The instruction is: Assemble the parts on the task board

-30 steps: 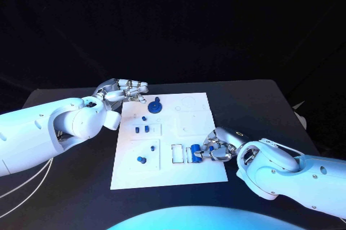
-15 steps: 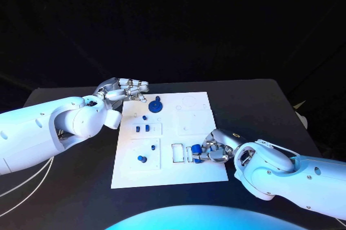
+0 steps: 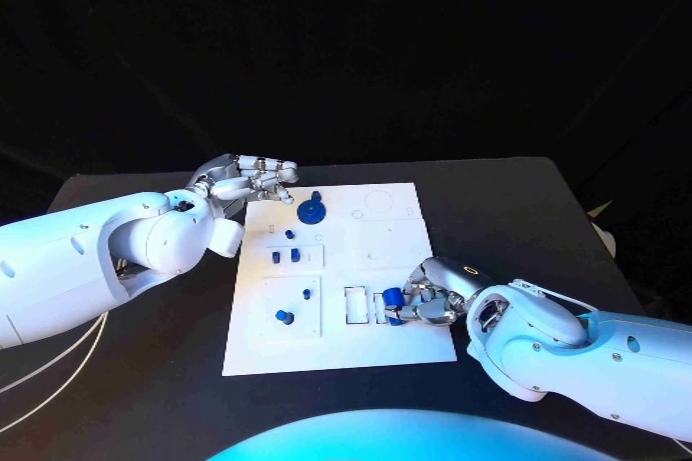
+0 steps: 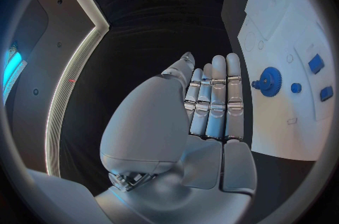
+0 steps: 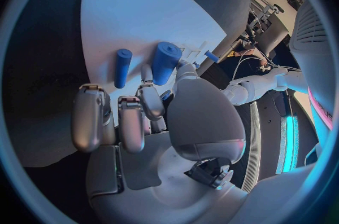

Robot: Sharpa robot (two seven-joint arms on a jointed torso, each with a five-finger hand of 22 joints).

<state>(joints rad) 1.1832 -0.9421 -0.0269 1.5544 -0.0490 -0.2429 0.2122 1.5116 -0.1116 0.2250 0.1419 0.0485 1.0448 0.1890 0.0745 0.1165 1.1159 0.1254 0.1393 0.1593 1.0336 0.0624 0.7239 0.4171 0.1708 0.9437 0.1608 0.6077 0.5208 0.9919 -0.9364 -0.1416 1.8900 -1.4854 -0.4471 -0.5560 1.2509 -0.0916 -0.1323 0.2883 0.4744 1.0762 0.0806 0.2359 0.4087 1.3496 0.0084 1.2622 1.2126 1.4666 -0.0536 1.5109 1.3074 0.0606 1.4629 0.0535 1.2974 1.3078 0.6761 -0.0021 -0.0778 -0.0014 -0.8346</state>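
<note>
Board (image 3: 335, 336), white, lies in the middle of the black desk (image 3: 512, 196), with the right robot hand (image 3: 430, 299) at its near right edge. That robot hand holds a short blue cylinder (image 5: 165, 62) pinched at its fingertips; the head view puts it just beside the small white slots (image 3: 356, 306) near the board's middle. From the wrist, the cylinder's long axis seems to run away from the palm, pointing over the board, though whether its tip touches the surface is hard to tell. A thinner blue peg (image 5: 122, 67) stands upright on the board just beside it, roughly parallel.

The left robot hand (image 3: 248, 180) hangs at the board's far left corner, fingers together and fairly straight, holding nothing. A blue gear (image 4: 269, 80) stands on the board just beside those fingers.

The right hand is by far the nearer to the slots, so seating the cylinder likely falls to it.
</note>
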